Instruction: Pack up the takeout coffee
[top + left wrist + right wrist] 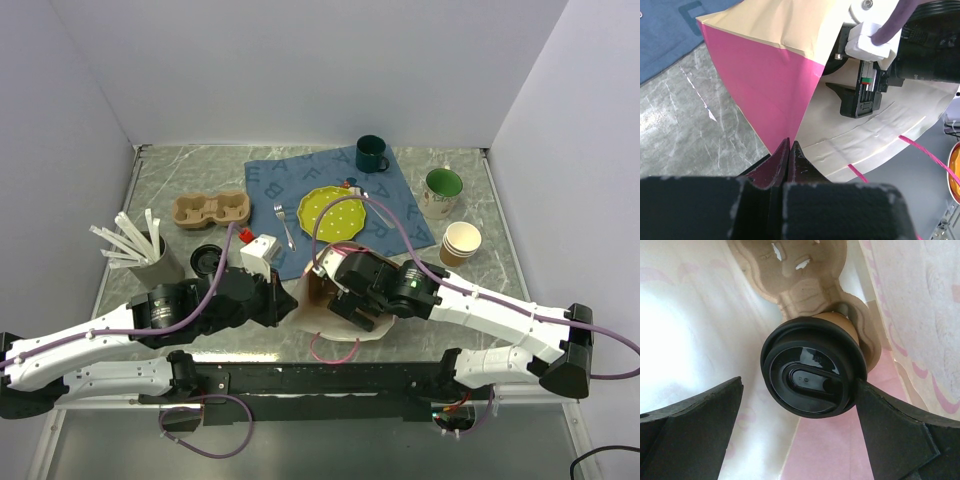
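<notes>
The takeout coffee (812, 372), a brown paper cup under a round black lid, sits in a cardboard carrier (800, 275) inside a paper bag (318, 292) with a pink side (770, 85). In the top view the cup is hidden by the bag and the arm. My right gripper (799, 392) reaches into the bag and stands open around the lid. Its right finger (890, 420) meets the lid's rim, while the left finger (700, 415) stays apart. My left gripper (790, 144) is shut on the bag's rim at the corner fold, near the table's front edge (290, 305).
Behind the bag lie a blue cloth (290, 175) with a yellow plate (333, 212), a fork (285, 225) and a green mug (372, 153). A second carrier (210, 209), a loose black lid (207, 259), a holder of white sticks (150, 250), another mug (443, 186) and stacked tan cups (460, 243) stand around.
</notes>
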Robot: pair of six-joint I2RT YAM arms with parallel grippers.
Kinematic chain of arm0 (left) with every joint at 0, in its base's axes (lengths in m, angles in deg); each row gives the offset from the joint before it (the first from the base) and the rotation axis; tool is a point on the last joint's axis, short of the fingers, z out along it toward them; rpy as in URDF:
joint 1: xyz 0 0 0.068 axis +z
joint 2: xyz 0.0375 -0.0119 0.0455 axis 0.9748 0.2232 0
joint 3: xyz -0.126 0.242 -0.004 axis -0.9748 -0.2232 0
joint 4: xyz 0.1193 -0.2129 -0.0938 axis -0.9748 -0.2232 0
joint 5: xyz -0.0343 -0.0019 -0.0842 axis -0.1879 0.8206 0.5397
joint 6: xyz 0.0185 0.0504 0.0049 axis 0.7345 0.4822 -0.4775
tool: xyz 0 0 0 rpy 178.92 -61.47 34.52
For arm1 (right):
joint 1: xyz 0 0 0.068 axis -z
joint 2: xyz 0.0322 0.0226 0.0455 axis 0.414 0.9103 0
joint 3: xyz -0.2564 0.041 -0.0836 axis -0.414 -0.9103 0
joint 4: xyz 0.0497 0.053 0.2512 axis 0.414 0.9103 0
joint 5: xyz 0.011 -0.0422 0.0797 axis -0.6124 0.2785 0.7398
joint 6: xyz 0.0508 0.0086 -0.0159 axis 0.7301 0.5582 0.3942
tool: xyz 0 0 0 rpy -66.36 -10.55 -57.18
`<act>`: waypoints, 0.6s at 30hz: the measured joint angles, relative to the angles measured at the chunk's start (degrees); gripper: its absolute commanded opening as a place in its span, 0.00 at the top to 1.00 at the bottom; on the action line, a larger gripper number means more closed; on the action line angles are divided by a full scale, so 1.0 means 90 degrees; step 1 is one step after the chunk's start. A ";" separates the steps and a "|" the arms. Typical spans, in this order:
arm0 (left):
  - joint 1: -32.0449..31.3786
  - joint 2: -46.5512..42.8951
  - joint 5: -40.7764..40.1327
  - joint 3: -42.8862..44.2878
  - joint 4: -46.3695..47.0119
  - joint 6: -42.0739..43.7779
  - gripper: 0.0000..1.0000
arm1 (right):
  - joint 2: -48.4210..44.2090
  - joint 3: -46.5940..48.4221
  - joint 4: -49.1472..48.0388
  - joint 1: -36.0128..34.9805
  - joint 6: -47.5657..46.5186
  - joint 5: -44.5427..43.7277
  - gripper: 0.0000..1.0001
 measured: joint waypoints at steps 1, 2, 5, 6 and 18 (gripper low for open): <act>0.0000 0.0000 -0.0007 0.0000 0.0000 -0.0007 0.99 | 0.0002 0.0007 0.0000 0.0002 0.0000 -0.0005 0.00; 0.0000 0.0000 -0.0022 0.0000 0.0002 -0.0010 0.99 | 0.0002 0.0010 0.0000 0.0007 0.0002 -0.0007 0.00; 0.0000 0.0000 -0.0046 0.0002 0.0002 -0.0036 0.99 | 0.0002 0.0012 0.0000 0.0012 0.0002 -0.0010 0.00; 0.0000 0.0000 -0.0049 0.0000 0.0002 -0.0049 0.99 | 0.0002 0.0012 0.0000 0.0012 0.0002 -0.0007 0.00; 0.0000 0.0000 -0.0053 0.0002 -0.0100 -0.0138 0.99 | 0.0002 0.0117 -0.0041 0.0112 -0.0044 0.0097 0.13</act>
